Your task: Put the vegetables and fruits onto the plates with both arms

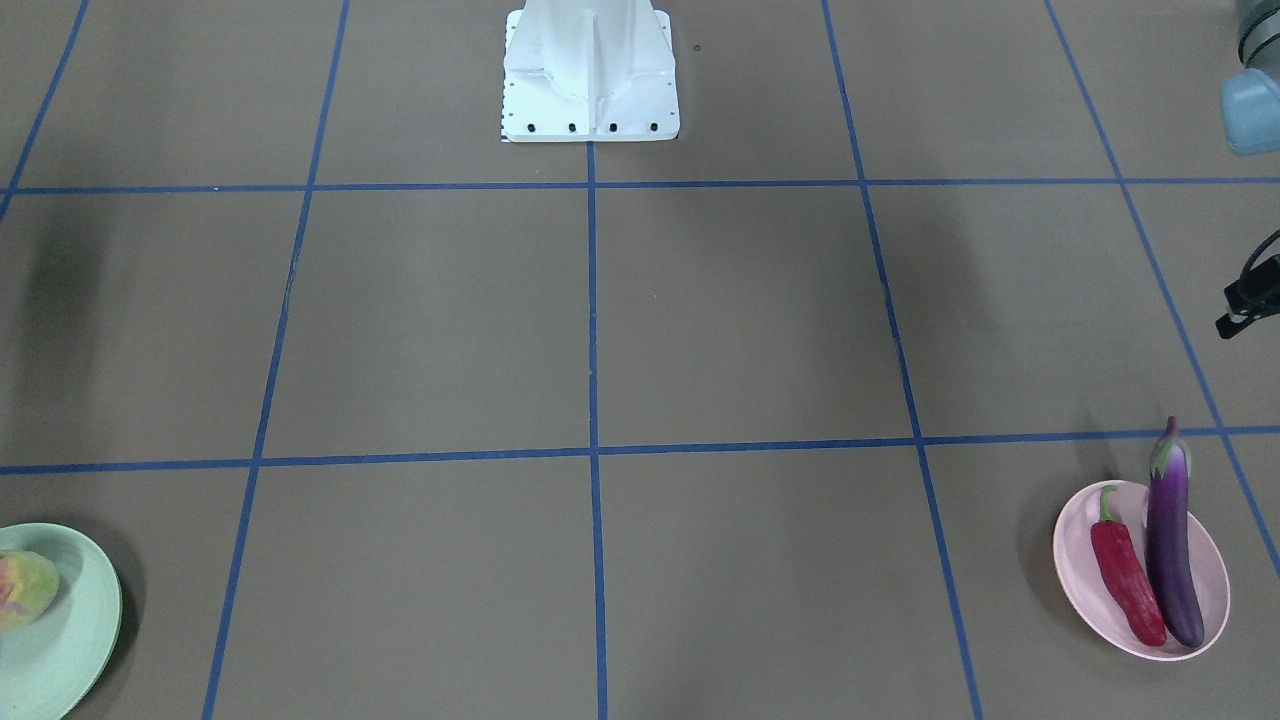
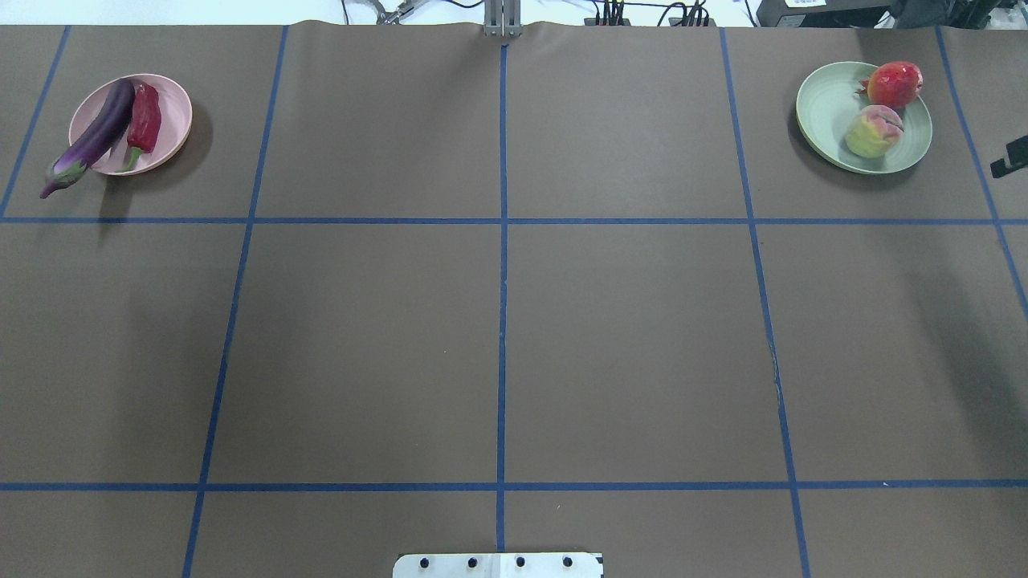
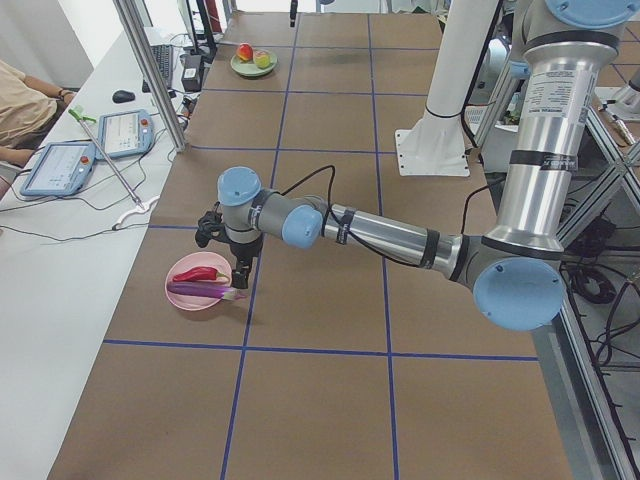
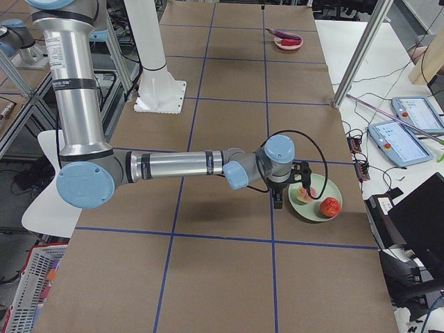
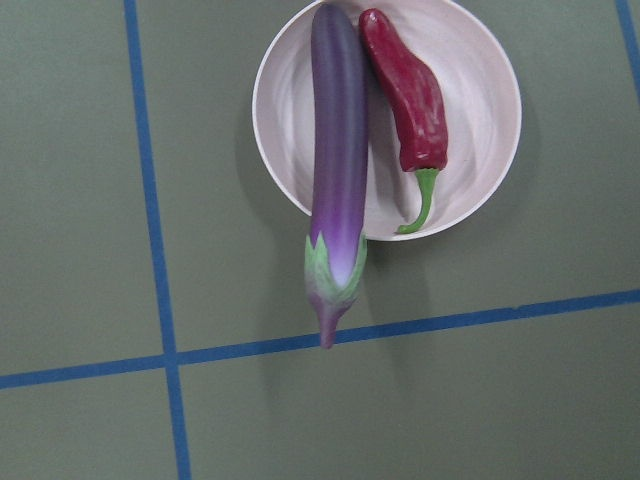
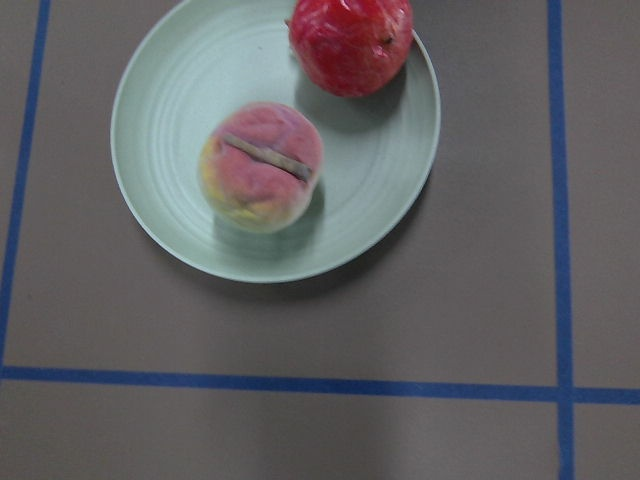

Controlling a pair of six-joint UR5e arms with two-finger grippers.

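The eggplant [image 5: 337, 160] and chili pepper [image 5: 408, 105] are laid side by side on the pink plate [image 5: 480, 90], just below the left gripper [image 3: 225, 253]. The eggplant's cap overhangs the rim. The peach [image 6: 260, 165] and pomegranate [image 6: 350, 40] are set on the mint green plate [image 6: 170, 90], just below the right gripper [image 4: 291, 186]. Both grippers are fully open, holding nothing.

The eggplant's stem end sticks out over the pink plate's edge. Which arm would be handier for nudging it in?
Left, probably. The left hand hangs right beside the pink plate holding the eggplant, while the right hand is far away, by the green plate.
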